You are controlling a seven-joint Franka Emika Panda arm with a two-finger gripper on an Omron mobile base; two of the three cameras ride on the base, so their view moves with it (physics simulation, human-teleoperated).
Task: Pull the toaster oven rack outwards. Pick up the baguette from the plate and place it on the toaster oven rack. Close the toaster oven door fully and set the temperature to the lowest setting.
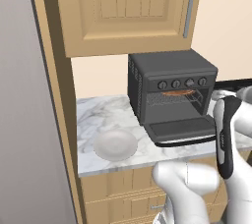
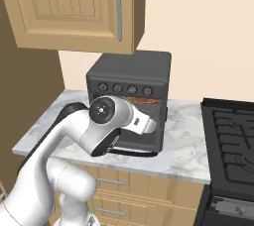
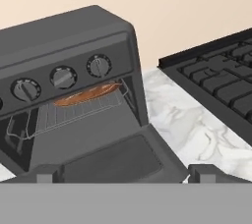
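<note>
White arm [image 2: 74, 136], dark joints, round cap

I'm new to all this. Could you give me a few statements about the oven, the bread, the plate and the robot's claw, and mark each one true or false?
1. The baguette lies on the toaster oven rack inside the toaster oven. True.
2. The toaster oven door is shut. False: it hangs open, folded down flat in front of the oven.
3. The plate holds the bread. False: the plate sits bare on the marble counter, to the left of the oven.
4. The gripper is open and holds nothing. True: its two tips stand wide apart, just in front of the door.
5. A black stovetop sits beside the oven. True.
</note>
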